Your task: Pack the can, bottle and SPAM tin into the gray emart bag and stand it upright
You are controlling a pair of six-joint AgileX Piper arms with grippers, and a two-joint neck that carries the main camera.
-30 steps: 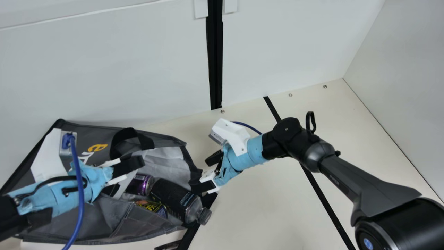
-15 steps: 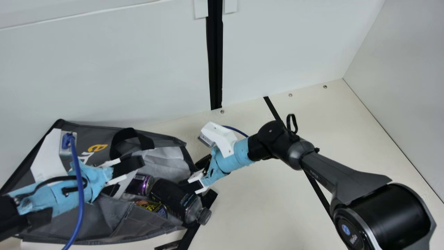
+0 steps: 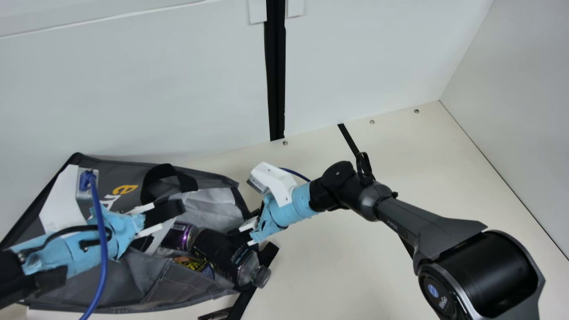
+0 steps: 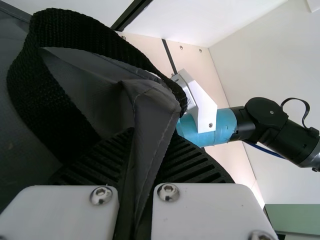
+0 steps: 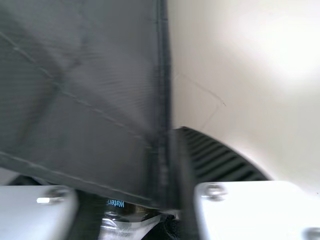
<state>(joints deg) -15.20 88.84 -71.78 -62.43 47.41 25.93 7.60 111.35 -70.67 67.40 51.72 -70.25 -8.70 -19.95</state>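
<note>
Packing looks nearly done; step in hand is likely gripping the bag to stand it up. Gray emart bag lies tilted over on the cream surface, against the back wall, mouth facing about 4 o'clock in main view. Can, bottle and SPAM tin sit inside at the mouth: can at the bottle's 10 o'clock, tin at its 8 o'clock; bottle's cap pokes out toward 4 o'clock.

Left end effector is closed on a fold of bag fabric beside the black handle. Right end effector is open, its fingers around the bag's edge. Next move probably calls for closing the right, then lifting both sides together; bottle could slide out.

Print: orange and white lettering on bag, small blue text on bottle, yellow print on tin, pale label patch on the purple can.
</note>
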